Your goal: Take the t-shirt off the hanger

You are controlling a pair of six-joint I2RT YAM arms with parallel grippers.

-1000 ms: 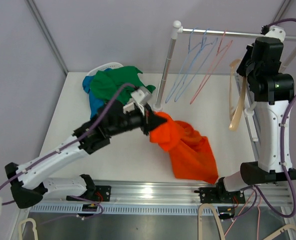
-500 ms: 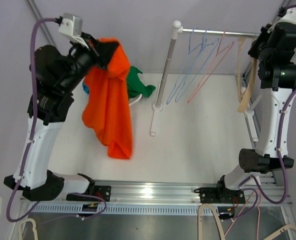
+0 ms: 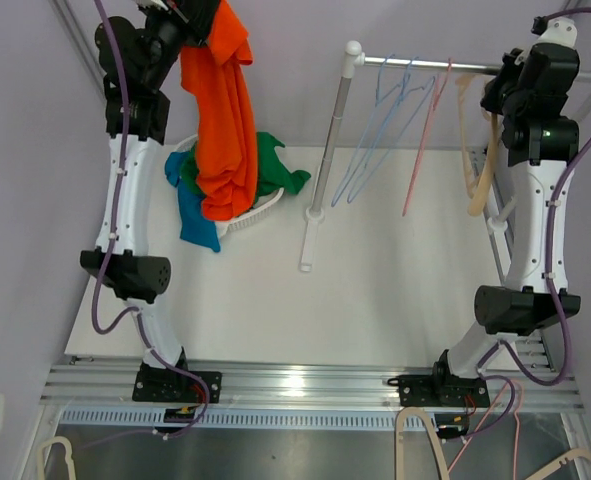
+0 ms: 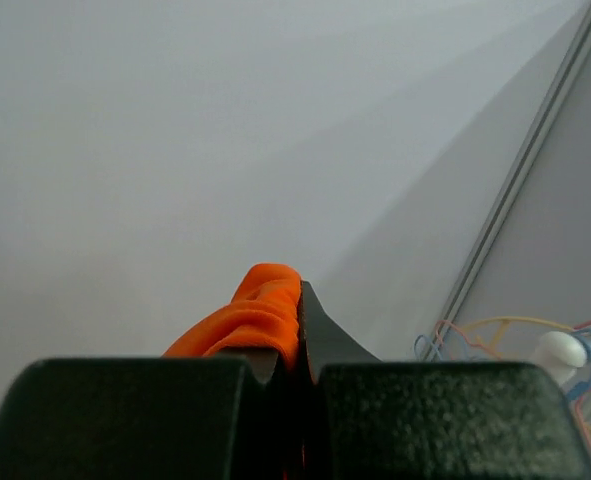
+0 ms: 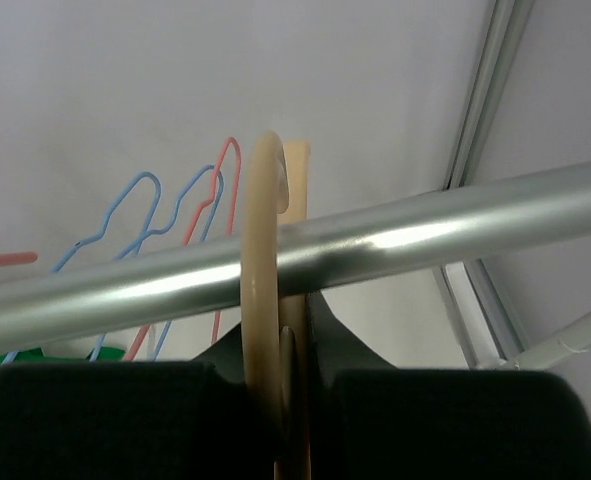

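Table (image 3: 395, 300): clothes rack at the far middle, post (image 3: 330, 150) standing on the left, rail (image 3: 425, 66) running right from its top.
Rail: wire hangers (image 3: 407, 80) hung towards the post; thick hanger (image 3: 480, 185) hooked over the right end, clasped between the fingers of the right gripper (image 5: 280, 330).
Basket (image 3: 245, 222): far left of table, holding a heap of garments (image 3: 275, 170).
T-shirt (image 3: 220, 130): hanging from the left gripper (image 4: 300, 300), clamped there, lower end resting on the heap.

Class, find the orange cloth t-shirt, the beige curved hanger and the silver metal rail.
orange cloth t-shirt (image 3: 220, 130), top view, mid hanging cloth.
beige curved hanger (image 5: 260, 200), right wrist view, hook.
silver metal rail (image 5: 425, 225), right wrist view, bar.
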